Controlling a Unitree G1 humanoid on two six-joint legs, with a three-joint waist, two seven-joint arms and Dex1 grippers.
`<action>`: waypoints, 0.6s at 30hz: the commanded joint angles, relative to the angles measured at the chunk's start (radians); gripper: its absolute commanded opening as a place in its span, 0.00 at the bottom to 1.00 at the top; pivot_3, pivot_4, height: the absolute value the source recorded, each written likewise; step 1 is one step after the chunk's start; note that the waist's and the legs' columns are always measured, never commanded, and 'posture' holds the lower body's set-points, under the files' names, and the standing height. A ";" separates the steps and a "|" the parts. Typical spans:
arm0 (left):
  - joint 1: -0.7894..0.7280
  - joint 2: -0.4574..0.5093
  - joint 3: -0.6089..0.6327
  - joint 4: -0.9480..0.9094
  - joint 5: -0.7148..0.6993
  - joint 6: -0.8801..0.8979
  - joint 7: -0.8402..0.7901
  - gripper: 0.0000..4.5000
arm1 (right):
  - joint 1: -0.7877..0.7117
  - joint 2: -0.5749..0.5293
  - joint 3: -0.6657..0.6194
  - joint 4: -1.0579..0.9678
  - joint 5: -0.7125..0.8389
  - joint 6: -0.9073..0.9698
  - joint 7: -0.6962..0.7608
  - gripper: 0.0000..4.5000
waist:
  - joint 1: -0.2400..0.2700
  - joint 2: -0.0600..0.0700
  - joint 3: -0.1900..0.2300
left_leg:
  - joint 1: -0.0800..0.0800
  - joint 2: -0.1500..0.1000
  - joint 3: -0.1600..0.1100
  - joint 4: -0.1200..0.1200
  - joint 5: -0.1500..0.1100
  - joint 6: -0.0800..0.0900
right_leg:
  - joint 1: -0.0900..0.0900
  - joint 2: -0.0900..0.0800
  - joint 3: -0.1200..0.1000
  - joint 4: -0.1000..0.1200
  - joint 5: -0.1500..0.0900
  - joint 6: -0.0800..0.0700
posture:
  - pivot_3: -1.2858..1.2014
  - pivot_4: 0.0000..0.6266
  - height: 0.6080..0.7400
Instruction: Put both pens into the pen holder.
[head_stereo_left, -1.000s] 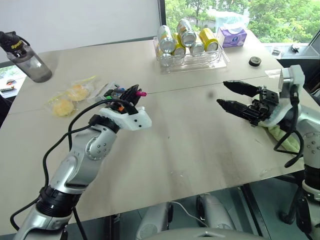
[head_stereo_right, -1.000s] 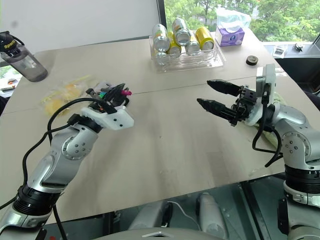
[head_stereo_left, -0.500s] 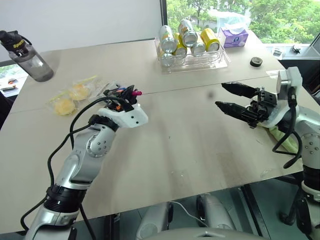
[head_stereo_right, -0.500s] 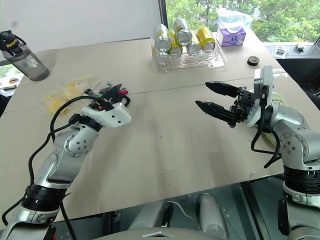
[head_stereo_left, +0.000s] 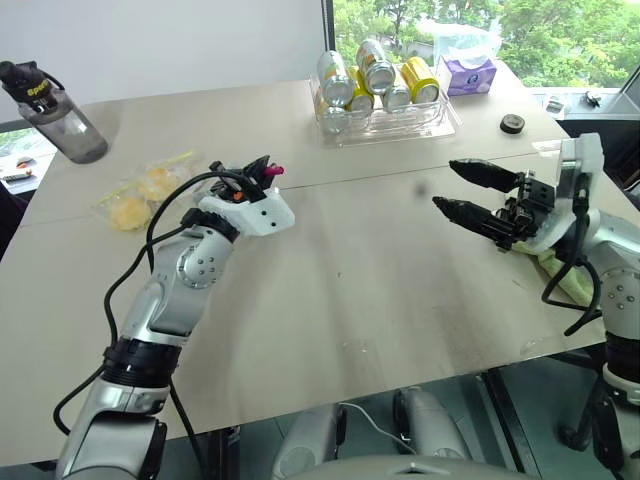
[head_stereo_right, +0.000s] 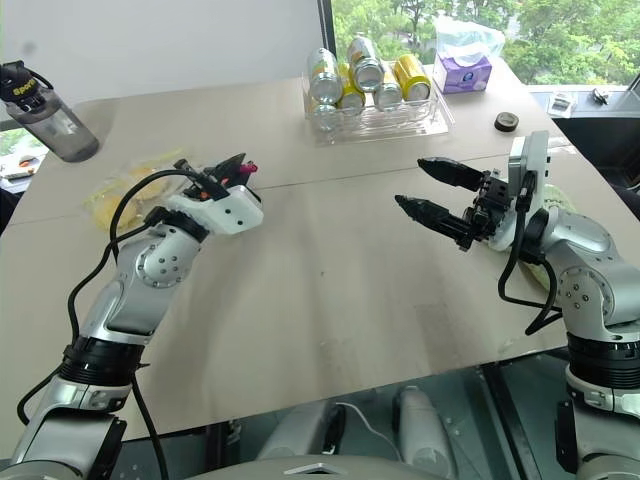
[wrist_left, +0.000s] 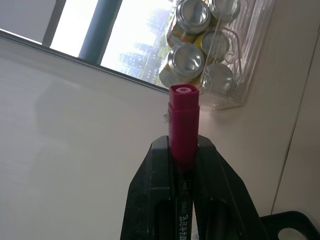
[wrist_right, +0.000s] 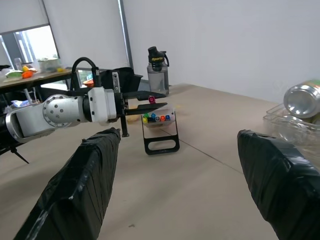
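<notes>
Left gripper (wrist_left: 183, 165) clamped on the magenta-capped pen (wrist_left: 183, 120), held above the table (head_stereo_left: 400, 270) at about ten o'clock, directly over the pen holder (wrist_right: 160, 132). Right gripper (head_stereo_left: 470, 195) hovering at three o'clock, fingers spread wide apart and holding nothing. Tray of cans (head_stereo_left: 385, 105) at twelve o'clock.

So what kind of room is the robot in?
Probably an office or meeting room: a big plain table beside a window with trees outside, a pen holder with markers, a water bottle, and a tray of drink cans.
</notes>
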 joint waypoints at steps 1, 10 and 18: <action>-0.031 -0.013 0.005 0.034 -0.026 -0.031 -0.003 0.00 | -0.002 -0.009 -0.021 -0.032 0.007 -0.028 -0.006 0.88 | 0.000 0.000 0.000 | 0.000 0.000 0.000 0.000 0.000 0.000 | 0.000 0.000 0.000 0.000 0.000 0.000 | 0.52 0.24 0.99; -0.051 -0.046 -0.020 0.026 -0.019 -0.056 -0.017 0.00 | 0.013 -0.011 -0.026 -0.050 0.000 -0.044 -0.030 0.88 | 0.000 0.000 -0.001 | 0.000 0.000 0.000 0.001 0.000 0.000 | 0.000 0.000 0.000 0.001 0.000 0.000 | 0.52 0.24 0.99; -0.044 -0.055 -0.011 0.040 -0.020 -0.041 -0.020 0.00 | 0.008 -0.012 -0.024 -0.046 0.010 -0.044 -0.032 0.88 | -0.003 0.000 -0.001 | 0.000 0.000 0.000 0.002 0.000 0.000 | 0.000 0.000 0.000 0.002 0.000 0.000 | 0.52 0.24 0.99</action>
